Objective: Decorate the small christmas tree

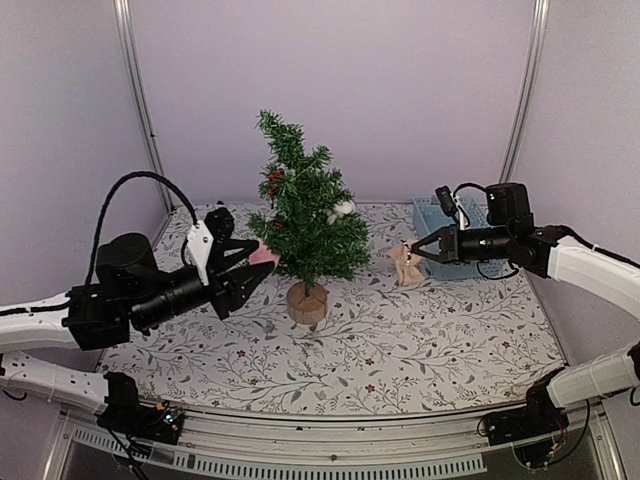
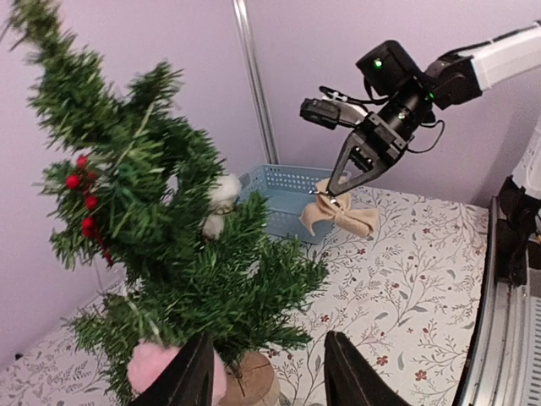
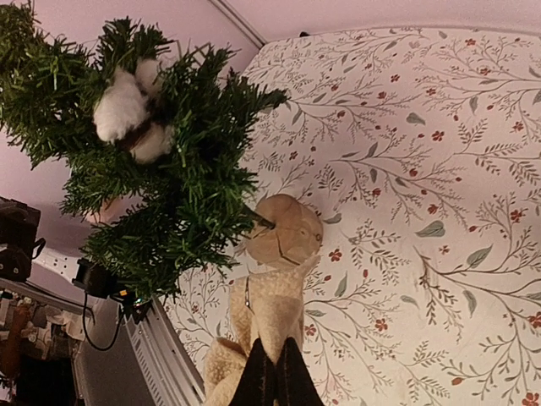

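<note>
The small christmas tree [image 1: 300, 215] stands mid-table on its wooden stump [image 1: 307, 301]. It carries red berries [image 1: 272, 182] and white cotton balls [image 1: 342, 209]. My left gripper [image 1: 255, 267] is open at the tree's lower left side. A pink pompom [image 2: 150, 365] sits among the lowest branches, just beside and behind my left finger [image 2: 193, 378]; nothing lies between the jaws [image 2: 270, 376]. My right gripper [image 1: 410, 250] is shut on a beige fabric bow [image 3: 269, 317] and holds it in the air to the right of the tree. The bow also shows in the left wrist view [image 2: 340, 216].
A blue slatted basket [image 1: 449, 226] stands at the back right behind my right gripper. The floral tablecloth [image 1: 400, 340] covers the table. Metal frame posts [image 1: 135, 100] rise at both back corners, and a rail runs along the near edge.
</note>
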